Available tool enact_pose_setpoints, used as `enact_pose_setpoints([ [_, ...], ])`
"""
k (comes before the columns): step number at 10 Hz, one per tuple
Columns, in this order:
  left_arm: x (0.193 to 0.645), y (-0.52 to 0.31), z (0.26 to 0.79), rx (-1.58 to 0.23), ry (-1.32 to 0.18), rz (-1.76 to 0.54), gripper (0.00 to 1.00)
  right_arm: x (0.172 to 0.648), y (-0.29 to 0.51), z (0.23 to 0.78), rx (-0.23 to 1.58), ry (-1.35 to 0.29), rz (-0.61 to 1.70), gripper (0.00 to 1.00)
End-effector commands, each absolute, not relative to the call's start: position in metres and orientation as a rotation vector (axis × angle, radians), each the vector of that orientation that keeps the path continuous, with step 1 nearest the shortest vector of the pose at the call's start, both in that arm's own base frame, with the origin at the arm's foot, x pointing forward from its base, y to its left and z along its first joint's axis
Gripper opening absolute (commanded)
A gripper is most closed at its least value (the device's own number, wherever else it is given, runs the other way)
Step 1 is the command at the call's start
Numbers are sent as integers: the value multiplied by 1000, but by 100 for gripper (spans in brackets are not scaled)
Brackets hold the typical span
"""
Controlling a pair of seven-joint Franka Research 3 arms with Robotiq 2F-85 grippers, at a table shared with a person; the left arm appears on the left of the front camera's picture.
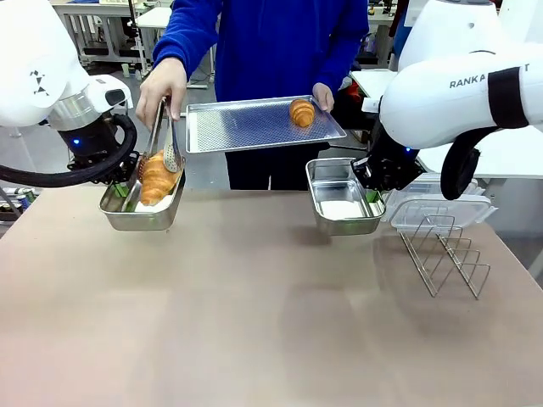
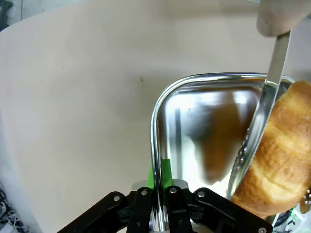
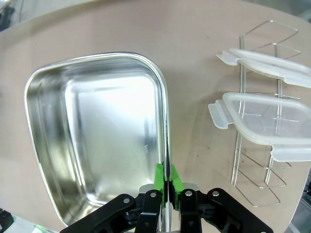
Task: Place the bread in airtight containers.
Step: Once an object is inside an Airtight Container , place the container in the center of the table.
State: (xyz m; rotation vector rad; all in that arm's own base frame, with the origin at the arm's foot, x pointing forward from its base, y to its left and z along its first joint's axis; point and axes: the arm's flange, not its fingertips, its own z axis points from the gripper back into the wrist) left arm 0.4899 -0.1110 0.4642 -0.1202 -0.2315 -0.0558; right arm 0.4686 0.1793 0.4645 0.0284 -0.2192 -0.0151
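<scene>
My left gripper (image 1: 119,188) (image 2: 158,182) is shut on the rim of a steel container (image 1: 140,214) (image 2: 204,126), held above the table at the left. A person's hand with metal tongs (image 1: 161,140) (image 2: 262,111) lowers a golden croissant (image 1: 158,176) (image 2: 279,150) into it. My right gripper (image 1: 371,193) (image 3: 166,182) is shut on the rim of a second steel container (image 1: 339,197) (image 3: 97,141), which has nothing in it. Another croissant (image 1: 301,111) lies on the flat metal tray (image 1: 246,125) held in the person's other hand.
A wire rack (image 1: 445,254) (image 3: 257,160) stands on the table at the right, with two clear plastic lids (image 1: 437,210) (image 3: 265,116) resting on it. The brown tabletop (image 1: 254,322) stretches in front of both containers.
</scene>
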Motion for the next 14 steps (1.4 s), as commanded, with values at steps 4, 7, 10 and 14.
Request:
enact_pose_setpoints([
  [4, 490, -111, 467, -117, -241, -60, 0, 469, 180, 468, 20, -231, -32, 0],
  [7, 490, -111, 467, -117, -241, -60, 0, 469, 180, 468, 20, -231, -32, 0],
  [10, 490, -111, 467, -117, -241, -60, 0, 469, 180, 468, 20, -231, -32, 0],
  [14, 490, -111, 464, -120, -231, -56, 3, 469, 180, 468, 20, -231, -32, 0],
])
